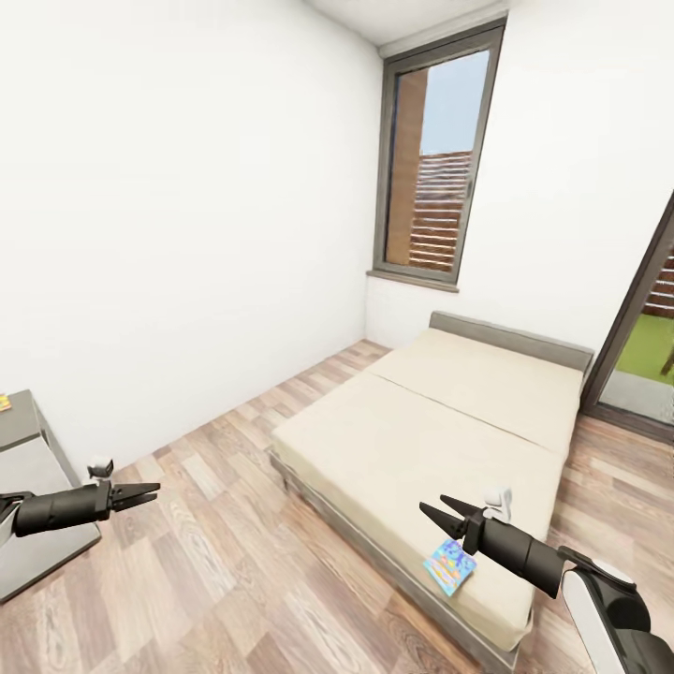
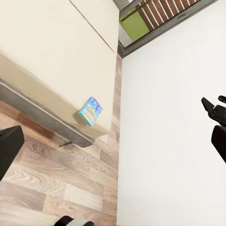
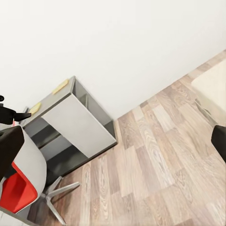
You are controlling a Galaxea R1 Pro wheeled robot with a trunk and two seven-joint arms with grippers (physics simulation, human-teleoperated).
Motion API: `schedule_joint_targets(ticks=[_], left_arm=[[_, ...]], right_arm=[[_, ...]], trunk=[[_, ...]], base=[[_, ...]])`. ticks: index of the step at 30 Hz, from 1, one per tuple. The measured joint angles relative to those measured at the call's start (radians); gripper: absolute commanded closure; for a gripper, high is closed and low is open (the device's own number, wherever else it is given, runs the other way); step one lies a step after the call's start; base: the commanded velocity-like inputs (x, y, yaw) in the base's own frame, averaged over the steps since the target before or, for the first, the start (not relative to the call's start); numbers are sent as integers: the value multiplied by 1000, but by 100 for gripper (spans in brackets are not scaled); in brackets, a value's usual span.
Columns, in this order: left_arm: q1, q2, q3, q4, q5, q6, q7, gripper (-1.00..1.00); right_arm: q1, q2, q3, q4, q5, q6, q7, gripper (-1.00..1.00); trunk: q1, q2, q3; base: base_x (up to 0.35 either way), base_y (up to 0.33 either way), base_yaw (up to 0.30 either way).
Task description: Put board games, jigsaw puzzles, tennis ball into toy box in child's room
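Facing the bed [image 1: 440,440] from the plank floor [image 1: 225,562], I have both arms stretched out ahead of me and neither claw carrying anything, which suits an approach rather than a grab. My right gripper [image 1: 442,513] hangs with its two fingers spread apart, empty, over the near corner of the mattress; the blue board game [image 1: 450,566] lies flat just below and a little behind those fingertips, close to the mattress edge, not yet touched. I judge the claw is held this high and open so it can drop onto the box from above. My left gripper [image 1: 148,490] also has its fingers parted and holds nothing; it sits well apart from the bed, out over bare floor, with the end of a grey cabinet [image 1: 28,468] just behind it. From the left wrist camera the same blue game [image 2: 91,111] shows near the corner of the mattress, with the wall close beside that corner. Just behind my right fingers a small pale part is mounted on the gripper; I cannot tell what it is. The wall beside the bed foot may leave little room to swing the right elbow. Across the floor the right wrist camera shows a grey cabinet [image 3: 70,125] and a red-seated chair [image 3: 19,188] against the wall.
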Motion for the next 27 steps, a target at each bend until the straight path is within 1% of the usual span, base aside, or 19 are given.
schedule_joint_targets(ticks=[5,13,18,27], left_arm=[[0,-1,0,0,0,0,1,-100],[0,0,0,0,0,0,0,-100],[0,0,0,0,0,0,0,-100],[0,0,0,1,1,0,0,-100]], right_arm=[[0,0,0,0,0,0,0,-100],[0,-1,0,0,0,0,0,-100],[0,0,0,0,0,1,1,-100],[0,0,-2,-1,0,2,0,-100]], trunk=[[0,0,-3],[0,0,-10],[0,0,-15],[0,0,-21]], base=[[0,283,-124],[0,237,-196],[0,92,-231],[0,26,-250]])
